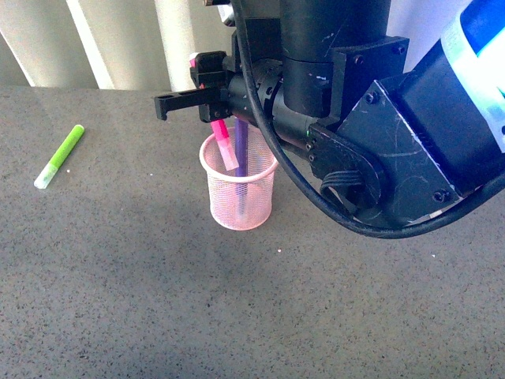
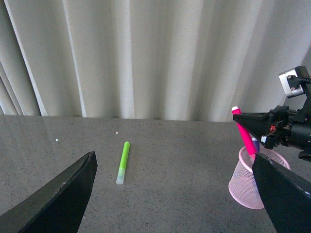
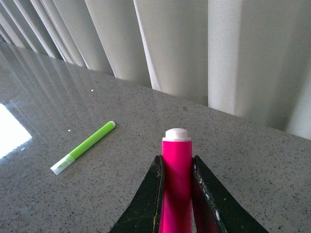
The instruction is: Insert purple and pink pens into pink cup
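Note:
The pink cup (image 1: 241, 197) stands on the grey table. The purple pen (image 1: 241, 142) stands inside it, leaning on the rim. My right gripper (image 1: 207, 99) is just above the cup, shut on the pink pen (image 1: 222, 136). The pen hangs tilted, with its whitish capped end up and its other end down inside the cup's mouth. In the right wrist view the fingers (image 3: 154, 187) clamp the pink pen (image 3: 176, 174) on both sides. My left gripper (image 2: 172, 204) is open and empty, high over the table, to the left of the cup (image 2: 250, 189). The pink pen (image 2: 245, 133) also shows in that view.
A lime-green marker (image 1: 60, 155) lies on the table at the far left, well away from the cup; it also shows in the left wrist view (image 2: 123, 161) and the right wrist view (image 3: 83, 147). White curtain folds (image 2: 146, 58) hang behind the table's far edge.

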